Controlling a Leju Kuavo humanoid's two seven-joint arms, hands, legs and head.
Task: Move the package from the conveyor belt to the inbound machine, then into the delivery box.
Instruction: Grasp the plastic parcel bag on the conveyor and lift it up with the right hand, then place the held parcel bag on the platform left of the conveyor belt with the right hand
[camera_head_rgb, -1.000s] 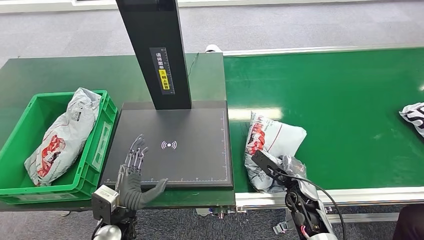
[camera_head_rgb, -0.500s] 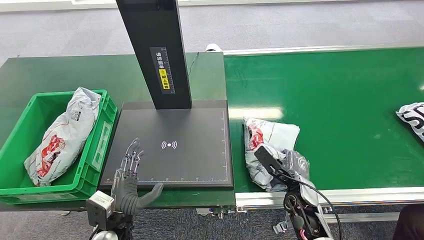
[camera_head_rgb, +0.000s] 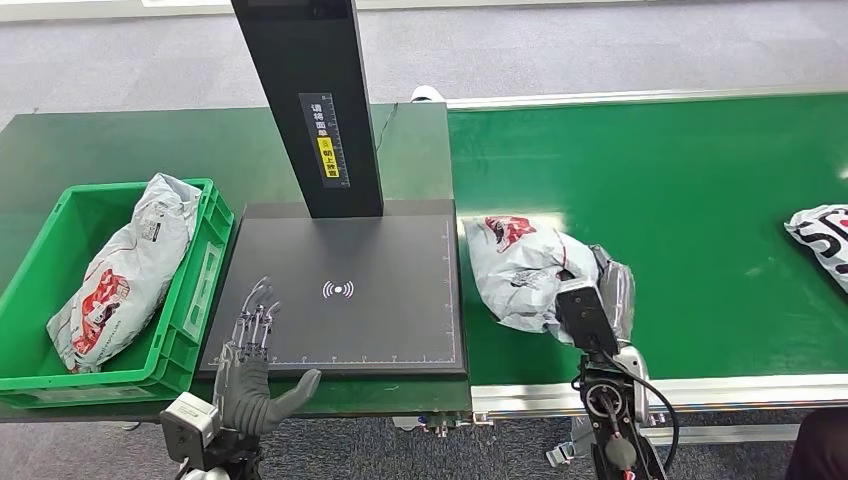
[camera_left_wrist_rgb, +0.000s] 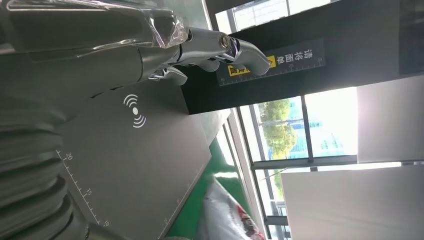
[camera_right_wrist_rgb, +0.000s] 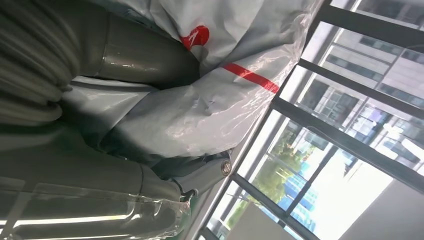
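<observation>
my right hand (camera_head_rgb: 600, 300) grips package (camera_head_rgb: 520, 265) above belt (camera_head_rgb: 700, 200) | left hand (camera_head_rgb: 255, 345) spread, empty | scanner (camera_head_rgb: 340, 290), box (camera_head_rgb: 190, 300) steps left

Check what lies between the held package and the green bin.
In the head view, the black scan pad with its upright post sits between the package in the right hand and the green bin.

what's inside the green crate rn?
One grey package with red print lies in the green crate, leaning on its right wall. The floor under it is covered, so anything beneath cannot be seen.
</observation>
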